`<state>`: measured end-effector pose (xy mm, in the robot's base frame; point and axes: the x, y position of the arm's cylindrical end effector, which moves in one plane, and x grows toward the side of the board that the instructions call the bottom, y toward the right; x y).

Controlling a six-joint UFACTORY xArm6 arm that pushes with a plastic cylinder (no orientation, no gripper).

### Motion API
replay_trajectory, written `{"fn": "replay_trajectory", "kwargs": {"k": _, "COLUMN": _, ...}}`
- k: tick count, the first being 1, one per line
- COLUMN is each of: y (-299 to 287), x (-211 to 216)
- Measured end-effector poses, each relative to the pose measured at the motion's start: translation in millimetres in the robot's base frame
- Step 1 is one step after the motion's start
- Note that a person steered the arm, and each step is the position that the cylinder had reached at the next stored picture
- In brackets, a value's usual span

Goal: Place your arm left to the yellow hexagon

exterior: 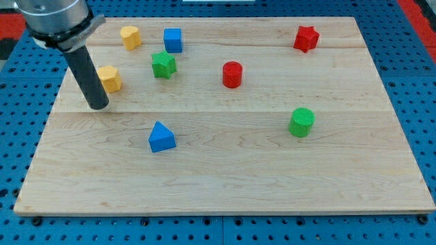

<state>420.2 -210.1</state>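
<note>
Two yellow blocks lie at the view's upper left. One yellow block [109, 78] looks like a hexagon and sits near the board's left edge. The other yellow block [131, 37] is near the top edge, and its shape is hard to make out. My dark rod comes down from the upper left. My tip [99, 106] rests on the board just below and slightly left of the lower yellow block, close to it. I cannot tell whether they touch.
A blue cube [173, 39], a green star [163, 64], a red cylinder [232, 74], a red star [306, 38], a green cylinder [301, 122] and a blue triangle [161, 137] lie on the wooden board [225, 177].
</note>
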Motion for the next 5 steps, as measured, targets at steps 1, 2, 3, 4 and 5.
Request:
{"fn": "replay_trajectory", "kwargs": {"k": 1, "y": -20, "x": -10}}
{"fn": "replay_trajectory", "kwargs": {"k": 2, "y": -51, "x": -11}}
{"fn": "replay_trajectory", "kwargs": {"k": 3, "y": -52, "x": -25}}
{"fn": "replay_trajectory", "kwargs": {"k": 4, "y": -52, "x": -48}}
{"fn": "replay_trajectory", "kwargs": {"k": 5, "y": -52, "x": -48}}
